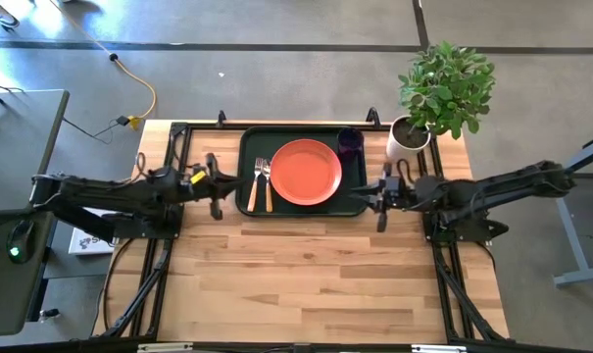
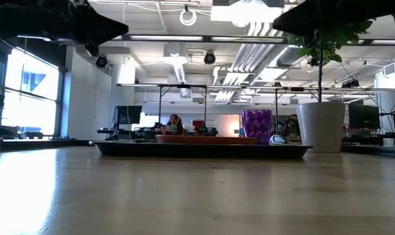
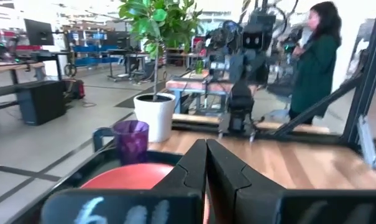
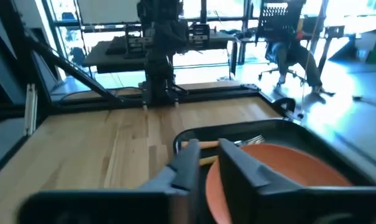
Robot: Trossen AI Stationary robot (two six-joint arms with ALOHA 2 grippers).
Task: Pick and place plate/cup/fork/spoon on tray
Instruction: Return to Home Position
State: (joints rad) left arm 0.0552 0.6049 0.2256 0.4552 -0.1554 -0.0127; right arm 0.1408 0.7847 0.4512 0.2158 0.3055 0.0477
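Tray (image 1: 245, 201) loaded with plate, cup, fork and spoon; both grippers off its short ends.

Near to far in the low view: bare table (image 2: 197, 196), then tray rim, plate (image 1: 305, 172) lying flat mid-tray, cup (image 1: 350, 143) upright in the tray's far corner on the right arm's side, white pot (image 1: 409, 137) with plant just beyond on the table. Fork (image 1: 261, 177) and spoon (image 1: 269, 180) laid side by side, beside the plate on the left arm's side. Left gripper (image 1: 216, 185) pressed closed, empty, by that end. Right gripper (image 1: 381, 193) slightly parted, empty, opposite.
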